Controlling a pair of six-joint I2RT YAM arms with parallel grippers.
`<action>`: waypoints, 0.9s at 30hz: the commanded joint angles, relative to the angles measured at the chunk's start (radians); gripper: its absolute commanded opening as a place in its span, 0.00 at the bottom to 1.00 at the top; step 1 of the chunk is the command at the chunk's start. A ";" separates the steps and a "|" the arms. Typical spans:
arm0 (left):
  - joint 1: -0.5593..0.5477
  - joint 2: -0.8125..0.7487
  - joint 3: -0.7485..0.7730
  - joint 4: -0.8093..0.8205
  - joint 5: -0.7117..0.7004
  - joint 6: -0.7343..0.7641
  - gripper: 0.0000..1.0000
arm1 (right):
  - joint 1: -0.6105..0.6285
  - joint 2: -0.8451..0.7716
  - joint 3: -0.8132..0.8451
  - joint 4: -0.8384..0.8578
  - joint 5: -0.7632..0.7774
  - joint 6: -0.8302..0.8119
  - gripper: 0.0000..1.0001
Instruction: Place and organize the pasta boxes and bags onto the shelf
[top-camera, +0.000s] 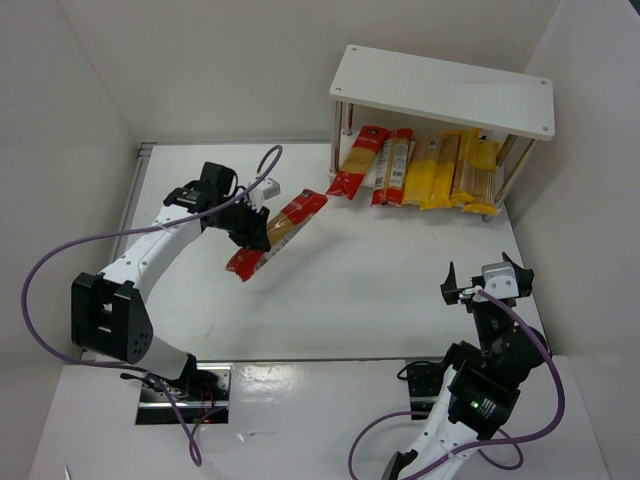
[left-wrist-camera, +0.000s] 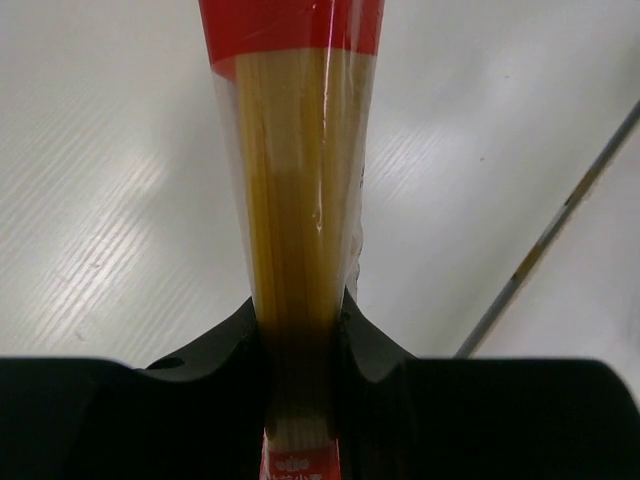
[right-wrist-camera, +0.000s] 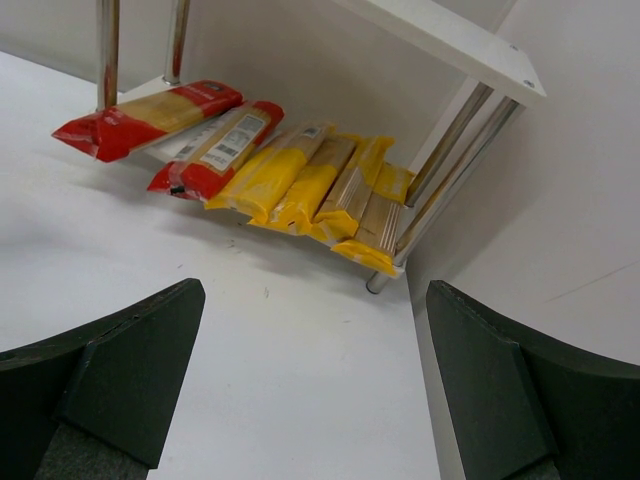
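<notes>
On the white table (top-camera: 380, 290), the shelf (top-camera: 440, 90) stands at the 1 o'clock corner as seen from the top view, its white top board carried on thin upright posts. Under that board a row of packs (top-camera: 425, 170) lies side by side, the near ends jutting out past the front posts toward 6 o'clock. The red-ended packs sit at the 9 o'clock end of the row and the yellow packs at the 3 o'clock end. The right wrist view confirms this order; whether the row rests on a lower tier or on the table itself cannot be told. One further spaghetti pack (top-camera: 292, 218) is off the shelf, at about 10 o'clock over the table and well apart from the row. It is slanted, with one red end toward 1 o'clock and the other toward 7 o'clock. The left fingers (top-camera: 252, 232) pinch it across its clear middle; the left wrist view shows both black fingers pressed against the pale yellow pasta, with the pack raised above the table surface. The right fingers (top-camera: 450, 288) are at about 3 o'clock, spread wide apart and holding nothing, and they face the shelf. A purple cable (top-camera: 60, 250) loops beside the left arm.
</notes>
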 joint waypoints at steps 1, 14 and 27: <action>-0.044 -0.017 0.100 0.112 0.114 -0.084 0.00 | -0.006 -0.002 -0.007 0.018 0.026 0.023 1.00; -0.158 0.188 0.342 0.321 0.060 -0.394 0.00 | -0.026 0.018 -0.025 0.069 0.083 0.084 1.00; -0.256 0.470 0.645 0.349 -0.093 -0.552 0.00 | -0.100 0.055 -0.025 0.078 0.083 0.084 1.00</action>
